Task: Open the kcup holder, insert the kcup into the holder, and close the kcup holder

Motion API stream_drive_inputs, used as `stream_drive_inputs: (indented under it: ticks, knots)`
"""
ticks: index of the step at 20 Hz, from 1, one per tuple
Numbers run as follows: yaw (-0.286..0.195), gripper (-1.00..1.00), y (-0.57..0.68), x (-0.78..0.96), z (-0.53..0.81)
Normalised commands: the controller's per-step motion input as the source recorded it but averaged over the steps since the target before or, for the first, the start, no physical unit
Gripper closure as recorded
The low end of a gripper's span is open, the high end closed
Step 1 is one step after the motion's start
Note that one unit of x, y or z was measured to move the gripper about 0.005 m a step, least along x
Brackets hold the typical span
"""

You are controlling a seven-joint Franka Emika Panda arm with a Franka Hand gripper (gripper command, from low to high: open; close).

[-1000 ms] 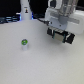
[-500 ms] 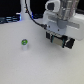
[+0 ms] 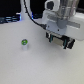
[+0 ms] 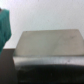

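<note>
Kcup (image 3: pixel 23 43) on white table (image 3: pixel 25 65), well apart from tool (image 3: pixel 60 41), grip state unclear

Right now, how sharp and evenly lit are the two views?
Exterior view: soft and low in detail, the white table bright and washed out, the kcup small but legible. Wrist view: blurred throughout, the grey box top showing a pale sheen.

arm: shifted slightly toward the exterior view's left and down | gripper (image 3: pixel 60 41): moved with it, a little nearer to the kcup (image 3: pixel 23 43) | jaw gap: unclear
</note>
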Motion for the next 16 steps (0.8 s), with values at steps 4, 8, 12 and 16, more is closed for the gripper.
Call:
stream_drive_inputs:
  ticks: [4, 8, 12, 16]
  knots:
    - [-0.193, -1.00, -0.40, -0.07, 0.38]
    - [-0.231, -1.00, -0.44, -0.21, 0.34]
    - [-0.246, -1.00, -0.38, -0.33, 0.27]
    - [-0.243, -1.00, -0.38, -0.41, 0.19]
